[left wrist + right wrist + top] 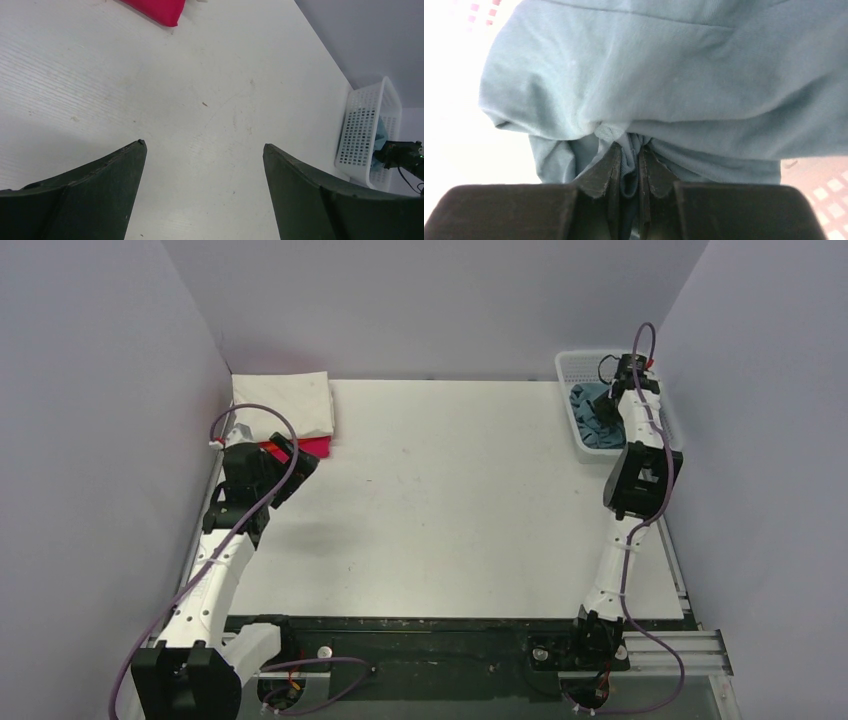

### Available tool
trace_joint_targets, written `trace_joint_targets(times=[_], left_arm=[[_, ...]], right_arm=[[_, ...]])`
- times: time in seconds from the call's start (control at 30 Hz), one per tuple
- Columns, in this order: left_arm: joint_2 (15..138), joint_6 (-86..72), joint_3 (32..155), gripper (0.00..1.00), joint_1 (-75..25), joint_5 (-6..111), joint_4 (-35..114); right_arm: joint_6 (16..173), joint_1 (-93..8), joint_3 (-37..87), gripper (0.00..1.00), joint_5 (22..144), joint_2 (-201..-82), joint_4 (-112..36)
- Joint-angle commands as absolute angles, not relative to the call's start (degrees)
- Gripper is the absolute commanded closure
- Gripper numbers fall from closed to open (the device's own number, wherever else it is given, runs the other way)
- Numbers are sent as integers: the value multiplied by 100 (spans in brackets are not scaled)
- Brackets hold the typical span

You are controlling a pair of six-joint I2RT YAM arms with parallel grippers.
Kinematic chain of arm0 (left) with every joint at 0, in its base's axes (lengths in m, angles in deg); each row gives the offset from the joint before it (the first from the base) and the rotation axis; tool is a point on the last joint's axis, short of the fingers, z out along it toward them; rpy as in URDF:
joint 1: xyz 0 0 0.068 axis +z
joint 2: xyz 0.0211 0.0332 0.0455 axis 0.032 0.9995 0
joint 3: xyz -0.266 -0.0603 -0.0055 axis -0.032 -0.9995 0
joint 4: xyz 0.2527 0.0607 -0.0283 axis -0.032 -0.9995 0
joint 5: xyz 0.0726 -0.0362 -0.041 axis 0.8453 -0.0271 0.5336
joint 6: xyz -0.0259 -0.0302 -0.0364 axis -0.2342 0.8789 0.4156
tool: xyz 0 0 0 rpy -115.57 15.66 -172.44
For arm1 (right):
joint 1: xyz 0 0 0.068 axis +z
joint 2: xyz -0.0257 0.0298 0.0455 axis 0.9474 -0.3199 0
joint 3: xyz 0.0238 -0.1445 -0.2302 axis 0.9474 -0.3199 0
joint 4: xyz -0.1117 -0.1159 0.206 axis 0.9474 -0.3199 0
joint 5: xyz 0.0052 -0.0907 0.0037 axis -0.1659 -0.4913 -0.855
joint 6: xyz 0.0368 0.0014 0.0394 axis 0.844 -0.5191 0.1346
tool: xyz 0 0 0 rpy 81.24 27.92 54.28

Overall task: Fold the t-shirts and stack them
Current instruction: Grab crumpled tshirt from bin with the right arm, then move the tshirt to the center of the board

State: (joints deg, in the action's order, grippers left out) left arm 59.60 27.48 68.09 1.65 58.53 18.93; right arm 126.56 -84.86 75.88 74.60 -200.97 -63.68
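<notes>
Nearest the overhead camera, the two arm bases are seen bolted at the table's (450, 500) near edge. The left gripper (298, 458) is held just beside the folded stack at the far left corner, where a cream-white t-shirt (285, 400) lies on top and a pink-magenta t-shirt (318, 446) shows beneath it. The right gripper (610, 388) is reached down into the white mesh basket (570, 360) at the far right, where the teal-blue t-shirt (592, 425) is heaped unfolded. From the left wrist, the fingers are seen spread wide over bare tabletop with nothing between them, probably parked clear so that room is left for spreading the cloth; a corner of the pink-magenta t-shirt is caught at the top edge, and the basket stands well apart at the right. From the right wrist, the fingers are seen closed narrowly on a gathered pinch of the teal-blue t-shirt, the cloth puckered at the tips and hanging in soft, rumpled folds. Such a pinch is judged suited to lifting the shirt out for folding.
</notes>
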Motion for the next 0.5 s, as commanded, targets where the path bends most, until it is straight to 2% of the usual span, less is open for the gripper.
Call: trace_joint_targets(times=[0.0, 0.27, 0.47], left_arm=[[5840, 2644, 6836, 3, -61, 5590, 2170], [5538, 2627, 6760, 3, -241, 5486, 2168], [5309, 2654, 6597, 3, -257, 5415, 2108]], right_arm=[[12697, -8435, 7571, 100, 7514, -18767, -5958], [12669, -8189, 6300, 100, 7523, -16495, -4995], [12353, -7534, 6297, 100, 8087, -15419, -4913]])
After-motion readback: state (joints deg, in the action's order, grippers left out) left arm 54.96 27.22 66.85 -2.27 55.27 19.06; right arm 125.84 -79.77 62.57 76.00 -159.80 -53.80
